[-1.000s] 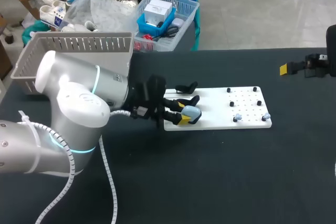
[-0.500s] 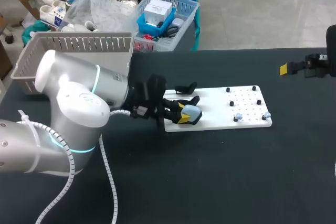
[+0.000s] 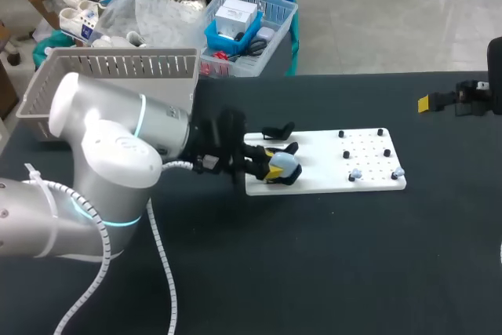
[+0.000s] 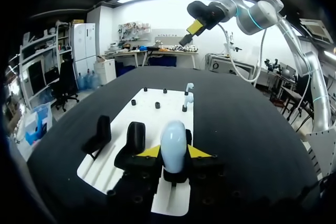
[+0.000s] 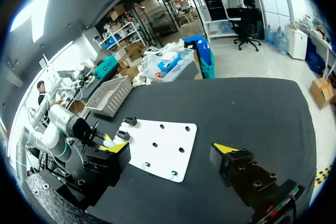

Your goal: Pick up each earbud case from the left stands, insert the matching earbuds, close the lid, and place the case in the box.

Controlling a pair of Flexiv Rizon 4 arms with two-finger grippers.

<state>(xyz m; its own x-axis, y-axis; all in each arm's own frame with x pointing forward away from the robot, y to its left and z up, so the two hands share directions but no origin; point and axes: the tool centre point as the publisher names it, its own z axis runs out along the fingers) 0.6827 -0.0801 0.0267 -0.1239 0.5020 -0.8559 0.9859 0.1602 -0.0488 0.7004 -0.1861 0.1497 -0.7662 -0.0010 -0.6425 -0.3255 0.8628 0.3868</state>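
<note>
Mid-frame, one board: two bare stands, two earbuds; left gripper clamps one case; right gripper wide, empty; black table.

White board ahead of spread claw

Over the last second your left arm has carried the light blue earbud case a little way across the white board, toward the board's far edge and slightly back toward its left end. The jaws clamped on it have gone along. The case is now nearer the black stand at the board's far-left corner, and the arm's white elbow has drifted slightly away from the board.
</note>
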